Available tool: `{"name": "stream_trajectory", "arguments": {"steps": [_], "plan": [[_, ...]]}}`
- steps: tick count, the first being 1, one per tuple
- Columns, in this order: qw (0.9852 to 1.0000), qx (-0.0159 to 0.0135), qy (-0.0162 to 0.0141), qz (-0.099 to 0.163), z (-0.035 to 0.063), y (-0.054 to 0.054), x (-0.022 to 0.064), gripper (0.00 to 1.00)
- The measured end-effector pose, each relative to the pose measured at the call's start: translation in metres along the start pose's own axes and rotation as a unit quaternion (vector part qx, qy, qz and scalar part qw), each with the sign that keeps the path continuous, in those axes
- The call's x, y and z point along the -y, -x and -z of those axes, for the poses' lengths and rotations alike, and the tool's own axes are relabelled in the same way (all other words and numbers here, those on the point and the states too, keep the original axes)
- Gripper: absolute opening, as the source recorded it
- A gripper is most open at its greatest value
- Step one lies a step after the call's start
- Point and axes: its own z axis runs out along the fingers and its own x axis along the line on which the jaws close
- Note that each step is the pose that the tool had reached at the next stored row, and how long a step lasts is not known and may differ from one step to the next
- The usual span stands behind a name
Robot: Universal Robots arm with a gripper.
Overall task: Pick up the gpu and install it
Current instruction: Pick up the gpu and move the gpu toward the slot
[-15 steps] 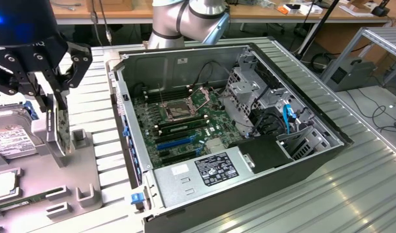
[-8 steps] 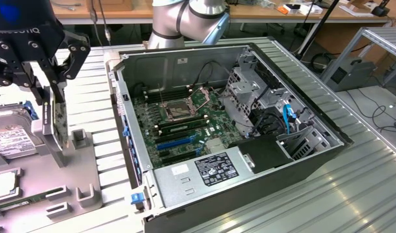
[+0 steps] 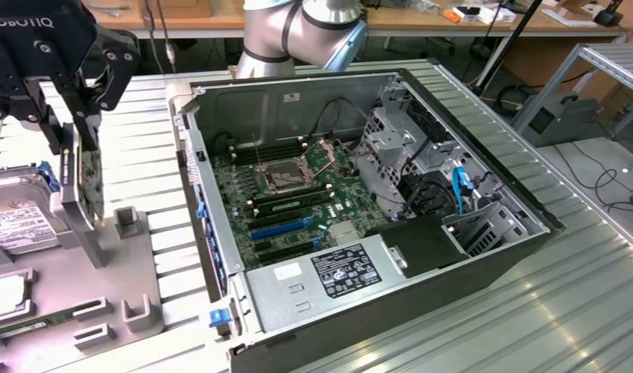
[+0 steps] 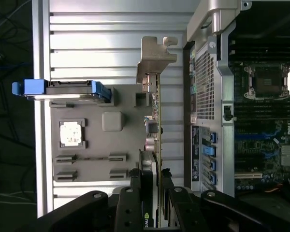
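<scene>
Gripper [image 3: 73, 140] [image 4: 151, 176]: its two fingers are clamped on the top edge of the graphics card [image 3: 88, 194] [image 4: 157, 121]. One card, thin and seen edge-on, with a green board, a black fan housing on one face and a silver bracket [image 4: 154, 53] at the end. It hangs upright over the grey tray [image 3: 140, 272] [image 4: 121, 96]; whether it touches the tray cannot be told. The tray also carries one hard drive [image 3: 15, 221] [image 4: 63, 90] with blue rails and one square chip [image 4: 71, 133]. One open computer case [image 3: 502, 256] [image 4: 205, 77] sits just beside the tray, on the exterior view's right.
</scene>
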Motion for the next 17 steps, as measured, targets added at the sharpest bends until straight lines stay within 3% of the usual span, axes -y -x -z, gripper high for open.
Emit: {"name": "stream_trajectory", "arguments": {"steps": [17], "plan": [[1.0, 0.0, 0.0001, 0.0, 0.0339, 0.001, -0.0015, 0.27]]}}
